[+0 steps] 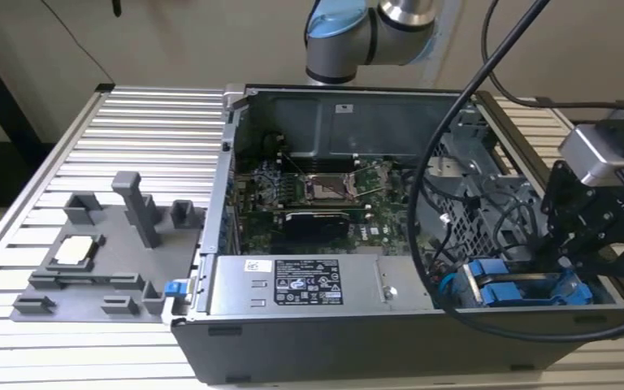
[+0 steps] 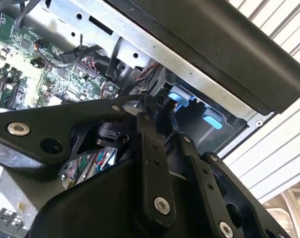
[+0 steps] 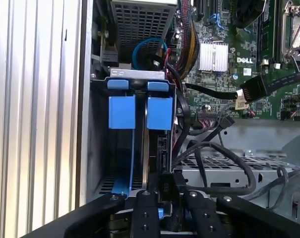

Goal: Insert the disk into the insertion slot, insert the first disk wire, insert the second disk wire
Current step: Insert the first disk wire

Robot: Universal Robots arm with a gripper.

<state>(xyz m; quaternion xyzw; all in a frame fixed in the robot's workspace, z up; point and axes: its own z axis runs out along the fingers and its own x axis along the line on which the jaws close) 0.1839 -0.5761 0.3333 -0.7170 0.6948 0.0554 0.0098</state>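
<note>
Open dark-grey computer case (image 1: 290, 345) stands on the slatted aluminium bench (image 1: 139, 130), reaching close to the bench edge nearest the exterior camera; a grey moulded fixture plate (image 1: 95, 268) lies beside it toward the exterior view's left. The insertion slot (image 3: 96, 148), a narrow grey bay with blue trim, sits in the case corner toward the exterior view's right, by that same bench edge. The disk in its bright blue plastic carrier (image 3: 159, 113) stands inside that bay, blue end tabs outward, with a second blue-tabbed carrier (image 3: 122, 111) just beside it; which of the two is the task's own cannot be told, and the metal body is mostly hidden. Judgement: the disk step reads as done, and a wire step is in hand. The black claw (image 3: 165, 191) hangs over the open end of the bay in line with the carriers; its fingers (image 3: 142, 213) are drawn narrow and are opening, though whether a plug is between them is hidden. In the second wrist view the claw (image 2: 157, 106) points at the blue tabs. Loose black cables (image 3: 224, 168) lie beside the bay, over the grey metal of the chassis. Judgement: the next move calls for letting go and withdrawing the claw from the bay, with clearance from those cables; the drive's socket is not discernible.
</note>
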